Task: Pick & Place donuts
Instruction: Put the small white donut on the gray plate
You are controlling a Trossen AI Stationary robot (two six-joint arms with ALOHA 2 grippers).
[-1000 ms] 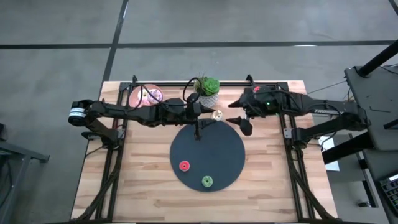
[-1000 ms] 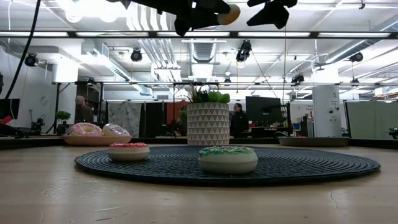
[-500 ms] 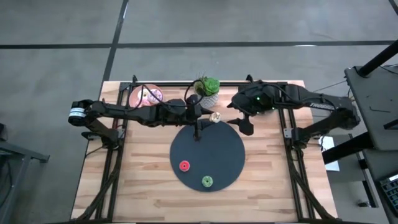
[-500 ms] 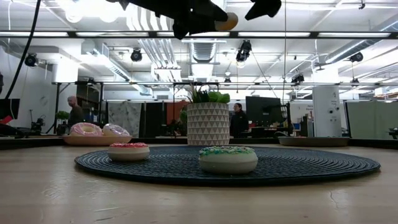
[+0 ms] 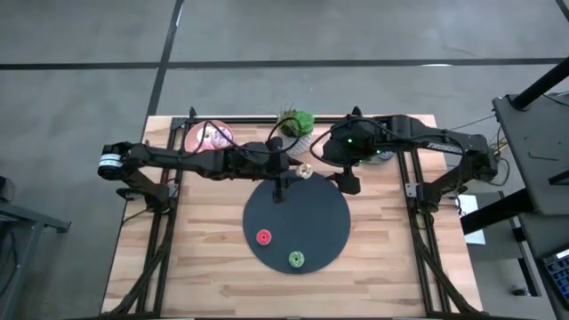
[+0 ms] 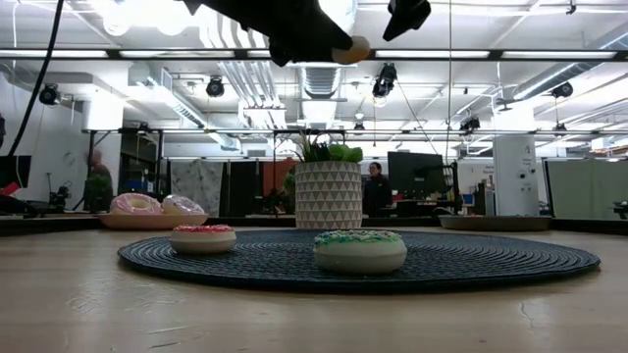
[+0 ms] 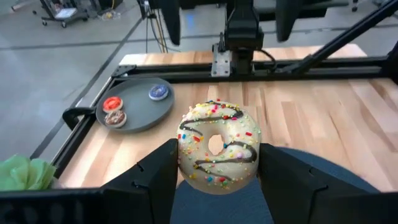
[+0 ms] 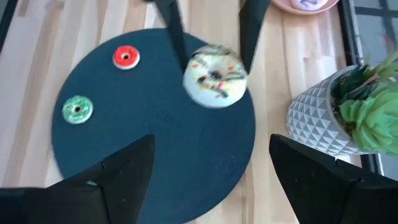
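I work in a large open lab or workshop hall — bare ceiling ducts [image 6: 324,83] and strip lights overhead, a grey concrete floor [image 5: 267,53] around my wooden bench [image 5: 204,258], monitors [image 6: 422,176] and equipment carts behind — people [image 6: 376,191] standing farther back.

A cream donut [image 7: 217,146] has dark brown squiggles and multicoloured sprinkles. On the near-black woven disc [image 5: 311,222] lie a red-frosted donut [image 5: 263,236] and a green-frosted donut [image 5: 295,259]. The table [image 5: 204,258] is pale striped wood. The planter [image 6: 328,195] is white with a grey triangle pattern.
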